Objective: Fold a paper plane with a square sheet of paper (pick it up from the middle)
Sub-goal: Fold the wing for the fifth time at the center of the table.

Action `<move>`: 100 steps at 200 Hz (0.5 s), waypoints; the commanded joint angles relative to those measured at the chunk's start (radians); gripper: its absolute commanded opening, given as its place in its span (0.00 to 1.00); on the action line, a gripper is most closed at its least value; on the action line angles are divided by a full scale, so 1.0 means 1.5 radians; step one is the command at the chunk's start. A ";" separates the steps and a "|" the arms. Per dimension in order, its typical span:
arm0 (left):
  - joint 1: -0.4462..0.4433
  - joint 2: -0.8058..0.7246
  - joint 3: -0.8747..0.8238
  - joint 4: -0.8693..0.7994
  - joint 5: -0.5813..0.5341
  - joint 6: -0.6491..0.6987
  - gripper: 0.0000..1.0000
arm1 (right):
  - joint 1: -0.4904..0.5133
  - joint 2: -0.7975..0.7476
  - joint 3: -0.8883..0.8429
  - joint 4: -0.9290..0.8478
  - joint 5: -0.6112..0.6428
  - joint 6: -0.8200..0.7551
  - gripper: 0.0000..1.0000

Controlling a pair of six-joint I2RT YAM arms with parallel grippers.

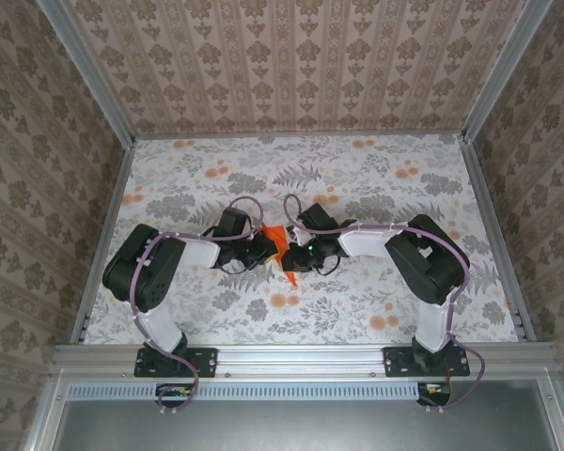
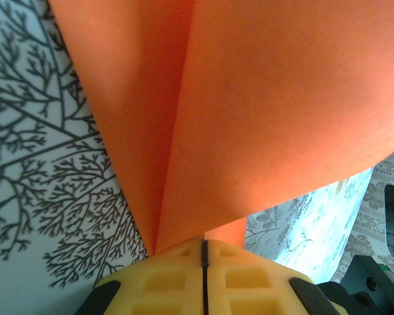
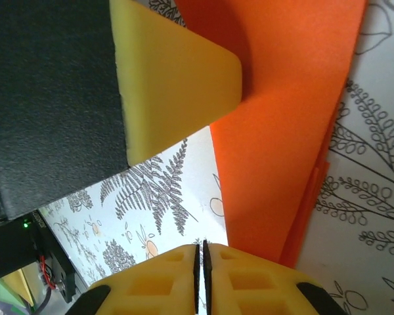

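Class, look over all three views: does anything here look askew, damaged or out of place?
Mildly askew: in the right wrist view the folded vivid orange paper sheet shows layers whose edges do not line up, a strip peeking out along its right side. No tears or spills show.

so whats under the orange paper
The leaf-printed tablecloth shows on both sides of the square sheet of paper, with the left gripper's closed fingers by the middle of its left edge. The patch of cloth directly beneath the sheet is covered.

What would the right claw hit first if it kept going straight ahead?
Likely the yellow foam finger of the left gripper holding the vivid orange folded paper; depth unclear, perhaps paper first.
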 commanded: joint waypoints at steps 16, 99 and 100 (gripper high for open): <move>-0.002 0.019 0.004 -0.033 -0.019 0.012 0.09 | 0.006 0.025 -0.006 0.012 -0.022 0.010 0.14; -0.002 0.029 0.007 -0.072 -0.034 0.014 0.06 | 0.006 0.046 -0.011 -0.024 -0.007 -0.009 0.14; -0.002 0.029 0.007 -0.073 -0.035 0.014 0.06 | 0.006 0.046 -0.012 -0.025 -0.007 -0.010 0.14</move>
